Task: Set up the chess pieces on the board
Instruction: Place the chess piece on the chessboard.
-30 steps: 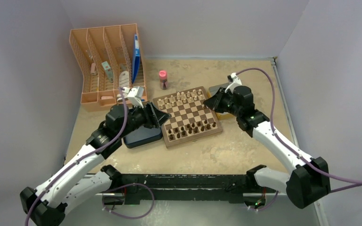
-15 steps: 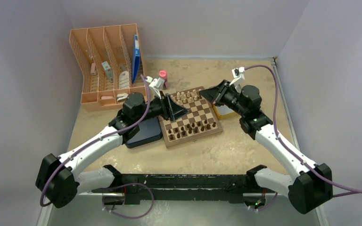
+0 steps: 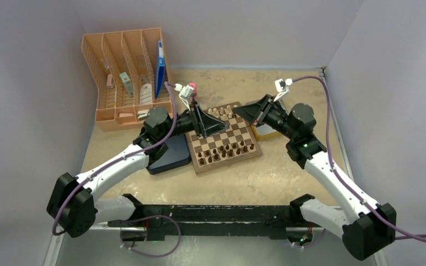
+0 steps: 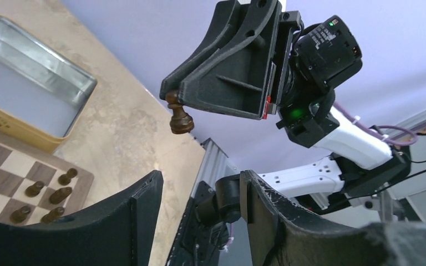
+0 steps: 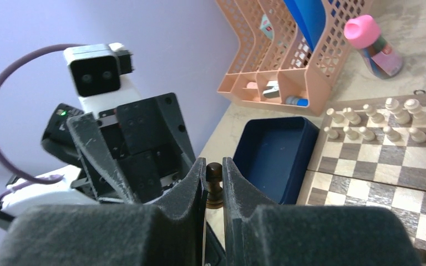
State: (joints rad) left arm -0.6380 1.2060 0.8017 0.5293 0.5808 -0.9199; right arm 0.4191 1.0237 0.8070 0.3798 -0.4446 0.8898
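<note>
The right claw (image 5: 214, 166) pinches a dark brown pawn (image 5: 214, 185) by its upper part, in the air near the far right corner of the board (image 3: 227, 138). The left claw (image 4: 199, 180) faces it, jaws partly apart and empty, apparently over the far-left squares.

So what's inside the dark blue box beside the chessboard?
The dark blue box shows only a bare floor in the right wrist view. The right gripper, shut on a dark pawn, covers one corner.
</note>
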